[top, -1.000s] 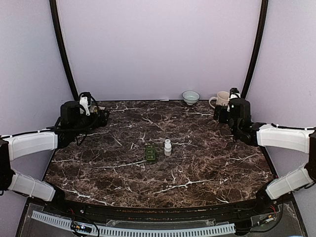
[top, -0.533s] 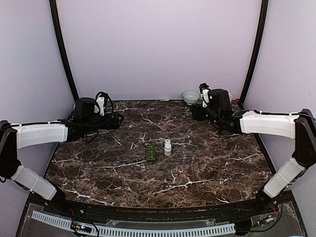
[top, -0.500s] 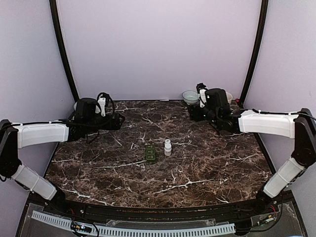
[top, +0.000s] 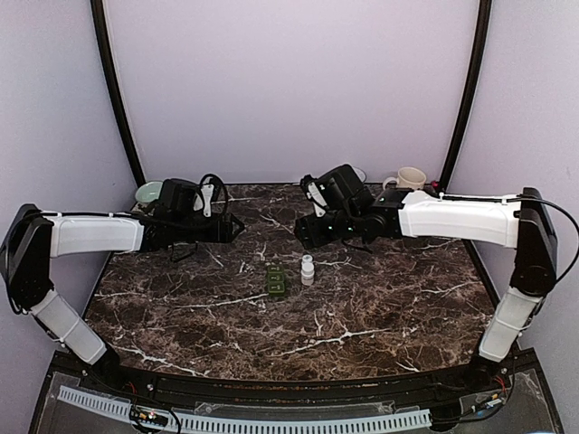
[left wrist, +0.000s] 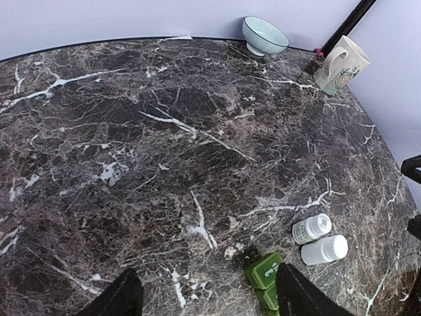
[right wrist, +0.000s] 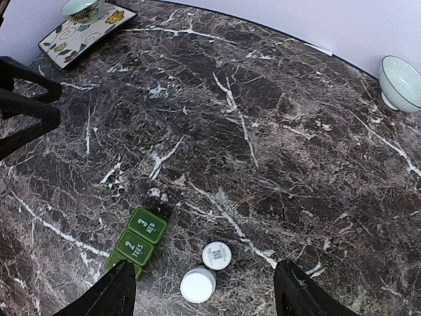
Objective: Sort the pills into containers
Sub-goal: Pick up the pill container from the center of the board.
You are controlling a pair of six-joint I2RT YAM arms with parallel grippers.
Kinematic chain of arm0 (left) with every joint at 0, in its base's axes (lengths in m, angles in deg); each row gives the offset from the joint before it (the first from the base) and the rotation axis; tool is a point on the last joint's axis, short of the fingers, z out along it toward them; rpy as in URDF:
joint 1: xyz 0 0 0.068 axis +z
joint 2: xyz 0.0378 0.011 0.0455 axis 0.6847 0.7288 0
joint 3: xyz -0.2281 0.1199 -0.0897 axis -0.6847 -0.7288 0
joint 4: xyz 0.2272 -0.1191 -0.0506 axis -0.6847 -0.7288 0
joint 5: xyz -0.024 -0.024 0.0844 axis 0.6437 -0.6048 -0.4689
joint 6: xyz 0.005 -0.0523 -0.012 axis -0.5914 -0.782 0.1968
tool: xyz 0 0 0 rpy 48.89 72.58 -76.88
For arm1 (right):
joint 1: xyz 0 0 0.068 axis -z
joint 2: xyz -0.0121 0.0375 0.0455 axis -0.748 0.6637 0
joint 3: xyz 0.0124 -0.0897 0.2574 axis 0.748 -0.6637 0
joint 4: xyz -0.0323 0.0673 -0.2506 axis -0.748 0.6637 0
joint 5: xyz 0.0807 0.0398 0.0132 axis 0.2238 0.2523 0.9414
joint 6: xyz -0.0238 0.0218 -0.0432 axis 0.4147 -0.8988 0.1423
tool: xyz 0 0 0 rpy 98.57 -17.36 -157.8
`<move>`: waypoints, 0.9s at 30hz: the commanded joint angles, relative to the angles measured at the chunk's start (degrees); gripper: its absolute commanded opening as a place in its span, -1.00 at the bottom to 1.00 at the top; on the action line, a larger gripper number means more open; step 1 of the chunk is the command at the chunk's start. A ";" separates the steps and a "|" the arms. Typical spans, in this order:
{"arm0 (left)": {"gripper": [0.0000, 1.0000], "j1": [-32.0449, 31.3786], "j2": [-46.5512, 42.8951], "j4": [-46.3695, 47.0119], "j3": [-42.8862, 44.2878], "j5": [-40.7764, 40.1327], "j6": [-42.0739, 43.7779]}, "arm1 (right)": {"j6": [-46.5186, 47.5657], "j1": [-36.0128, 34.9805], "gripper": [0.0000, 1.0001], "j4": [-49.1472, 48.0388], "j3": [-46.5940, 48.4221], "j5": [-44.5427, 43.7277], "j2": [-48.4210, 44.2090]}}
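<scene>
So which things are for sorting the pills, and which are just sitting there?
For the job: green pill box, white pill bottle, second white pill bottle.
Just sitting there: pale bowl, mug, flowery plate.
</scene>
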 commanded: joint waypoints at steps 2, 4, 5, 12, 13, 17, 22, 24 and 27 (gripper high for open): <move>0.28 -2.33 1.78 -3.62 3.75 2.87 -6.12 | 0.42 -0.60 0.45 3.01 -0.80 6.43 -4.96; 0.25 -4.24 2.26 -5.28 4.90 1.08 -7.96 | 1.24 -0.66 0.45 1.43 -4.18 8.00 -7.79; 0.25 -5.24 2.37 -6.57 5.86 0.12 -8.25 | 1.86 -0.66 0.45 1.38 -5.99 9.01 -10.51; 0.20 -10.02 2.52 -16.06 11.36 -4.62 -13.96 | -1.40 -2.59 0.45 0.32 -11.28 11.88 -17.88; 0.20 -10.23 2.03 -15.40 10.66 -4.47 -14.30 | -1.76 -4.39 0.45 0.94 -10.66 10.63 -17.33; 0.18 -10.30 1.19 -13.74 8.32 -3.57 -12.10 | -6.34 -10.08 0.45 2.32 -6.70 5.23 -11.63; 0.17 -10.29 -0.68 -18.83 8.91 -4.91 -8.52 | -13.71 -15.34 0.47 7.35 4.96 1.19 0.15; 0.19 -10.05 -1.91 -19.47 8.00 -7.68 -7.22 | -14.35 -15.97 0.52 9.86 9.48 1.27 4.40; 0.20 -9.53 -2.77 -19.70 7.84 -8.06 -7.36 | -14.53 -16.03 0.55 15.18 14.91 -0.17 8.98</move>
